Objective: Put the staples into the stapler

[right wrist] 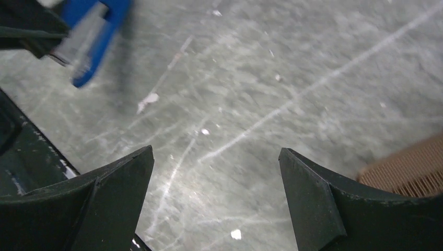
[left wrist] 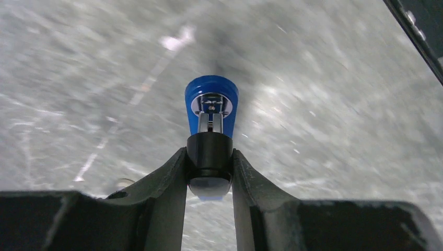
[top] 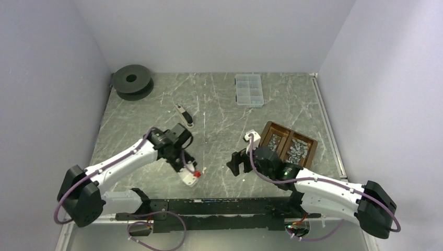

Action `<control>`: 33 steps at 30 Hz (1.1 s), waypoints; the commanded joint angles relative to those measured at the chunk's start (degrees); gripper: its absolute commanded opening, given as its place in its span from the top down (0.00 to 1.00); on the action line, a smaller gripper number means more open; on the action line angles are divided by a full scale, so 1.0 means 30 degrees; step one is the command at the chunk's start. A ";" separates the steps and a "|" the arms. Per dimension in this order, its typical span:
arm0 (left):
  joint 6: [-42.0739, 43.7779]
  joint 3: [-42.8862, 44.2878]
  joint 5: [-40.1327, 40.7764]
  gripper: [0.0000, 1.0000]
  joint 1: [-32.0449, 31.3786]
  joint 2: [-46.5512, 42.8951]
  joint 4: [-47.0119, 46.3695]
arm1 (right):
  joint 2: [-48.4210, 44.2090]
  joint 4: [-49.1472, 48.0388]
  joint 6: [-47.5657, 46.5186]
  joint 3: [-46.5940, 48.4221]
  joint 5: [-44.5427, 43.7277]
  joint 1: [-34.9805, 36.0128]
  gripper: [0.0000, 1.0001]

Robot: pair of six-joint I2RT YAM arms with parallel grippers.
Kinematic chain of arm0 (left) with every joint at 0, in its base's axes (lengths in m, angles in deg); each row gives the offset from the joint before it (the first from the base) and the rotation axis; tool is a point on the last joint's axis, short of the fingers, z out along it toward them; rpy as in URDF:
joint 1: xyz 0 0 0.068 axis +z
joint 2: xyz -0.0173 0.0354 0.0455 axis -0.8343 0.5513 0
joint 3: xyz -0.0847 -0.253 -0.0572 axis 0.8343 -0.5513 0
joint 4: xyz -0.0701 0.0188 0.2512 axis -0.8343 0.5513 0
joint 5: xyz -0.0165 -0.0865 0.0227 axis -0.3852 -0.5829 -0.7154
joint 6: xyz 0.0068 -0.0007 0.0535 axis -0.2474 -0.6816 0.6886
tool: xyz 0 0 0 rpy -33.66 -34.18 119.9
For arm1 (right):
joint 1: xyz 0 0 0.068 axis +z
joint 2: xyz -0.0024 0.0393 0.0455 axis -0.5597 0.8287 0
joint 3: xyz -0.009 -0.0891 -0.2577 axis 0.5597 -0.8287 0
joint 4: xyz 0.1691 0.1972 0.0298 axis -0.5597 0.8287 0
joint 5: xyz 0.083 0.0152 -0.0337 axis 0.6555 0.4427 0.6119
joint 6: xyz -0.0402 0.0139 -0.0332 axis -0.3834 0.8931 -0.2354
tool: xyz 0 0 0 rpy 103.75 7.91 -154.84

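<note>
My left gripper (top: 184,161) is shut on a small stapler (top: 190,177) and holds it near the table's front. In the left wrist view my fingers (left wrist: 175,178) clamp its black rear, and its blue nose (left wrist: 211,99) points away over the table. The stapler also shows blurred in the right wrist view (right wrist: 91,42), at the upper left. The staples (top: 295,149) lie as silver-grey strips in a brown two-compartment tray (top: 308,155) on the right. My right gripper (top: 237,163) is open and empty over bare table (right wrist: 217,157), between the stapler and the tray.
A second, black-and-white stapler (top: 184,116) lies farther back on the marble table. A clear compartment box (top: 248,90) sits at the back, and a black spool (top: 133,80) at the back left. The tray's corner shows in the right wrist view (right wrist: 412,167).
</note>
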 commanded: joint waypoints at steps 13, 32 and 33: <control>-0.6856 0.3352 -0.1267 1.00 -0.3972 0.1720 -0.2903 | 0.3589 -1.0195 -0.0467 -0.0326 0.4483 0.2088 0.06; -0.7644 0.3509 -0.0643 1.00 -0.4994 0.1244 -0.3922 | 1.0432 -1.3540 0.1081 0.1864 0.4434 0.2663 0.55; -0.7585 0.3459 -0.0605 1.00 -0.4992 0.1130 -0.3924 | 1.0720 -1.3547 0.1287 0.1876 0.4569 0.2674 0.63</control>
